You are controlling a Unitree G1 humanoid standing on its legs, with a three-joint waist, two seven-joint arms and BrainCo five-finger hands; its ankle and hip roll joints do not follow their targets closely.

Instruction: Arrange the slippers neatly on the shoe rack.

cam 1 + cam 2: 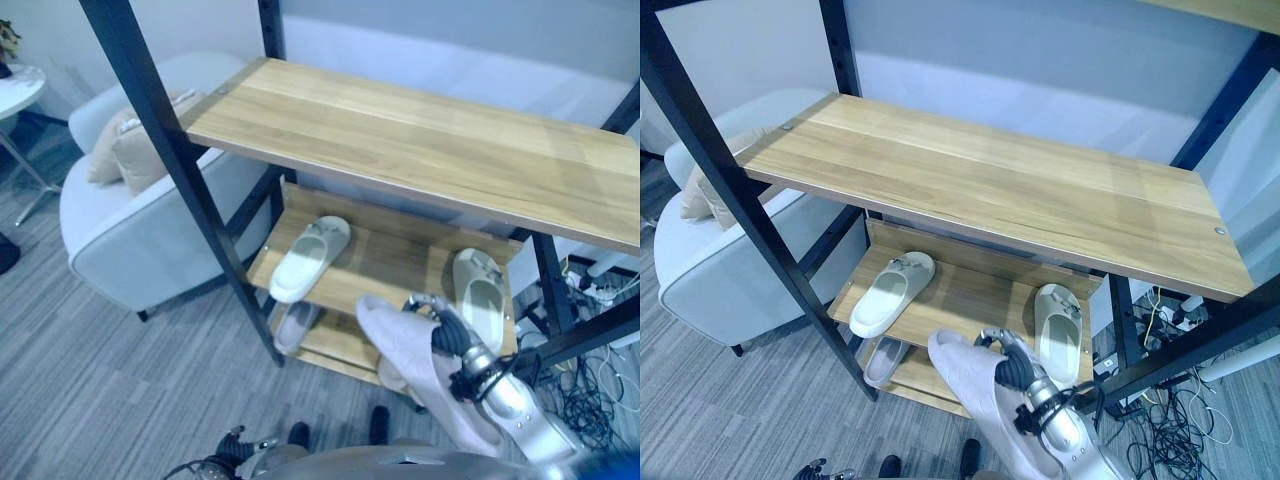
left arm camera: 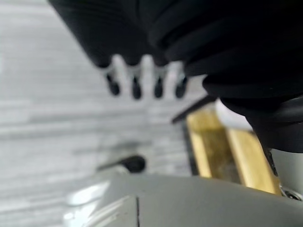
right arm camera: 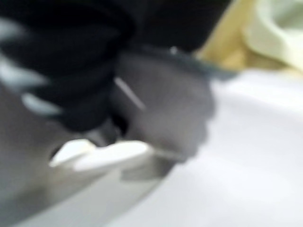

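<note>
My right hand (image 1: 447, 335) is up in front of the rack (image 1: 420, 150), fingers curled round a pale pink slipper (image 1: 405, 350), upper and foot opening facing me and toe up. It hangs off the front edge of the middle shelf (image 1: 395, 260), between the two slippers already lying there.

On that shelf: a cream slipper (image 1: 310, 257) towards the left end, angled, its heel overhanging the front edge; a second cream slipper (image 1: 480, 285) at the right end, lying roughly front to back. The two are well apart and not parallel.

On the bottom shelf (image 1: 335, 340) a pinkish slipper (image 1: 296, 326) lies near the left post, another partly hidden behind the held one.

My left hand (image 2: 142, 82) hangs low over the floor, fingers straight and relaxed, holding nothing.

Judgement: partway through. Four slippers are on the rack, one in hand. Left to do: set down the pink one, likely beside its match below, then straighten the cream pair.
</note>
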